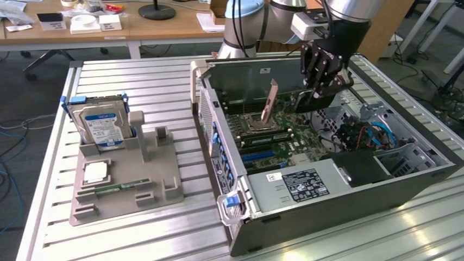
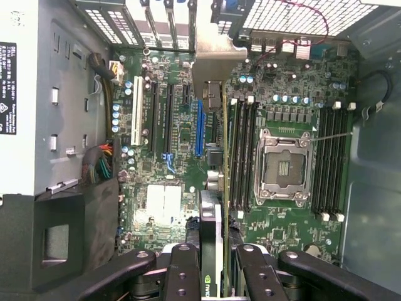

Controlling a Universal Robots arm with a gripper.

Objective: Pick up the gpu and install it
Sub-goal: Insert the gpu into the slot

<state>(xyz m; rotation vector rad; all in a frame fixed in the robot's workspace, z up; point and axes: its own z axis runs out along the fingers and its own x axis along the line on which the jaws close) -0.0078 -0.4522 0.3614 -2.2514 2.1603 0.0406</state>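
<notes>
Though only part-closed, claw clamps gpu edgewise.

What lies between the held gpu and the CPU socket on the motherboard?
Between the gpu and the CPU socket runs a bank of black memory slots, seen in the wrist view.

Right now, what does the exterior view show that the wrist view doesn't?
Exterior view adds: the blue-labelled hard drive standing in the grey parts holder beside the computer case, plus the arm above. Wrist view adds: the NVIDIA logo on the gpu between the tool's fingers. Both share: the tool shut on the gpu over the motherboard, near the empty CPU socket.
</notes>
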